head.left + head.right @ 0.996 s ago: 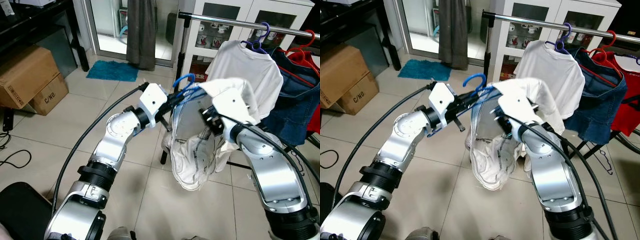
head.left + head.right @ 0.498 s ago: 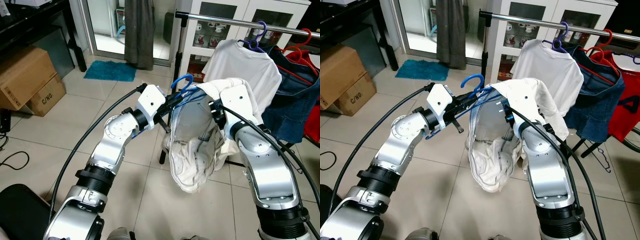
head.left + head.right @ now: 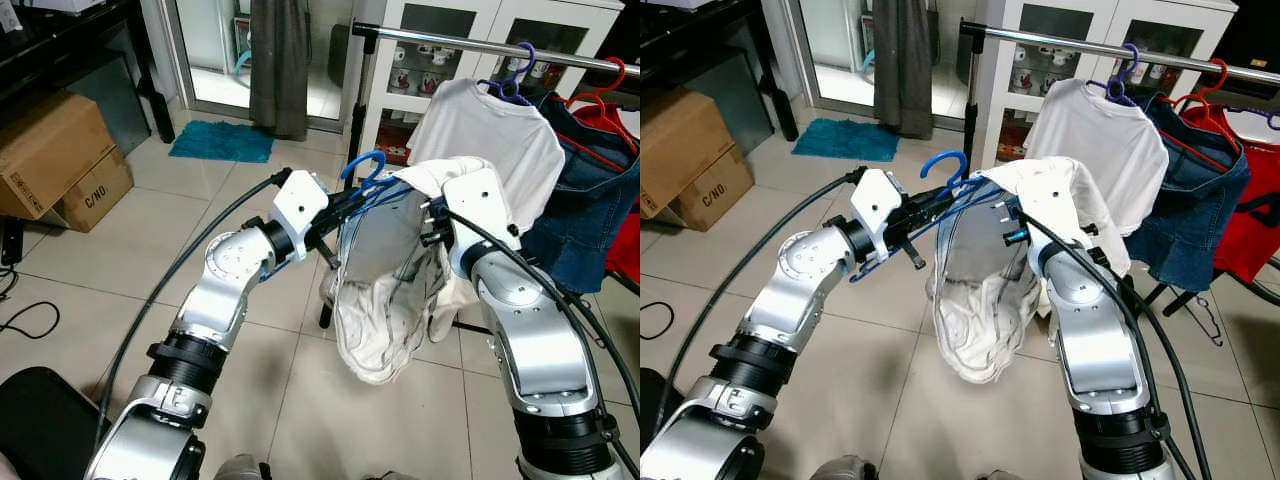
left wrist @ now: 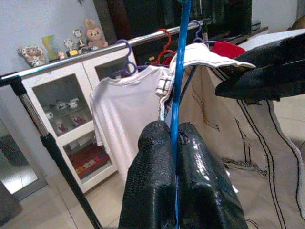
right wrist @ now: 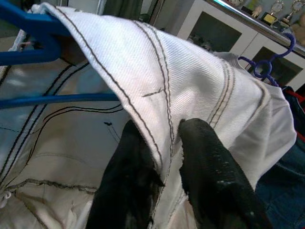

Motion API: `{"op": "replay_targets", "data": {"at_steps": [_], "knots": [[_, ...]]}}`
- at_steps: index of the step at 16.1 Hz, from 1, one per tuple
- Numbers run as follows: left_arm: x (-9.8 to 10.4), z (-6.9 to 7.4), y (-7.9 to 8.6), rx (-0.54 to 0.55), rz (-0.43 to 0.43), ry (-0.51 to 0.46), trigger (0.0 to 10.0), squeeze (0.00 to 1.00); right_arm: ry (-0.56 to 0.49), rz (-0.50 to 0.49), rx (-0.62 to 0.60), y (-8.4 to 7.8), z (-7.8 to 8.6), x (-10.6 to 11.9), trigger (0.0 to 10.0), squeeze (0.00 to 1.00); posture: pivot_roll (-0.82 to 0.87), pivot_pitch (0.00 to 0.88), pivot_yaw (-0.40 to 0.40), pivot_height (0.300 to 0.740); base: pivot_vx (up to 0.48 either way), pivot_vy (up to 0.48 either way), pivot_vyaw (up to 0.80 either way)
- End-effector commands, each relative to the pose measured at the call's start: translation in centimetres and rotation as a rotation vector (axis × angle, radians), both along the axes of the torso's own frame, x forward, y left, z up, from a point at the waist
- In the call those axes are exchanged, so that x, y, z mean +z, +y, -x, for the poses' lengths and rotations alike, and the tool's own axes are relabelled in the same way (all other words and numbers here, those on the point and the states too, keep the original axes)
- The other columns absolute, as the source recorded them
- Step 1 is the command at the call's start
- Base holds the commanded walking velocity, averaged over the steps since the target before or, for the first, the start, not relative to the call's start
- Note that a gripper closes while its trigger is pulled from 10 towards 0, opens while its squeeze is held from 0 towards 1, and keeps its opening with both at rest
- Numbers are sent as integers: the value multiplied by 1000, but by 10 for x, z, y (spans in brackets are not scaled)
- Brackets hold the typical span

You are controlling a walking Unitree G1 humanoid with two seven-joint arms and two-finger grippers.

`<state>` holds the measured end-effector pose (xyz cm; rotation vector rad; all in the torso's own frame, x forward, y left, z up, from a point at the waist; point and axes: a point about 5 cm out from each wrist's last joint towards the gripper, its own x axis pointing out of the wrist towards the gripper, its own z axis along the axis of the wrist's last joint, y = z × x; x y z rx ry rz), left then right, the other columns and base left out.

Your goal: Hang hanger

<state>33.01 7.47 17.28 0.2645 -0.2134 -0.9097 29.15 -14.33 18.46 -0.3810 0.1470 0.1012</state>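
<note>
Left pincer (image 4: 177,143), fingers closed on the thin bar of the blue hanger (image 3: 365,170), holds it in mid-air above the tiled floor (image 3: 150,250). Right pincer (image 5: 164,157) is open around the edge of the cream garment (image 3: 385,290) draped from that hanger. Beyond: clothes rail (image 3: 480,45) carrying a white T-shirt (image 3: 490,130) on a purple hanger (image 3: 520,65), with denim and red garments alongside.

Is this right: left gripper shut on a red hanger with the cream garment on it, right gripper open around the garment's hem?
Not quite. The hanger in the left gripper is blue, not red, as the left wrist view shows. The rest holds: the cream garment hangs on it, and the right gripper is open around its hem.
</note>
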Motion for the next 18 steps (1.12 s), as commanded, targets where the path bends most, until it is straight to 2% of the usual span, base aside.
{"op": "replay_targets", "data": {"at_steps": [1, 7, 9, 10, 13, 16, 17, 18], "knots": [[16, 3, -4, -35, 52, -58, 0, 0, -20, 1, 2, -3, -2, 5, 0, 0, -6, 0, -43, 740, 0, 0, 0], [11, 11, 5, -68, 14, -27, 0, 0, -50, -39, 22, -7, -3, 8, 0, 0, -7, 0, -47, 740, 0, 0, 0], [7, 13, 9, -68, 4, -13, 0, 0, -59, -48, 13, -10, -2, 9, 0, 0, -8, 0, -44, 740, 0, 0, 0], [4, 15, 12, -78, -6, 1, 0, 0, -71, -84, -17, -14, -3, 11, 0, 0, -10, 0, -43, 740, 0, 0, 0], [-2, 24, 16, -120, -27, 45, 0, 0, -81, -118, -119, -35, -9, 14, 0, 0, -14, 0, -41, 740, 0, 0, 0], [-9, 49, 18, -271, -79, 126, 0, 0, -76, -118, -255, -73, -18, 15, 0, 0, -22, 0, -35, 740, 0, 0, 0], [-9, 52, 18, -289, -78, 133, 0, 0, -75, -111, -270, -78, -19, 15, 0, 0, -23, 0, -34, 740, 0, 0, 0], [-7, 59, 20, -315, -64, 152, 0, 0, -64, -102, -309, -94, -20, 13, 0, 0, -31, 0, -27, 740, 0, 0, 0]]}}
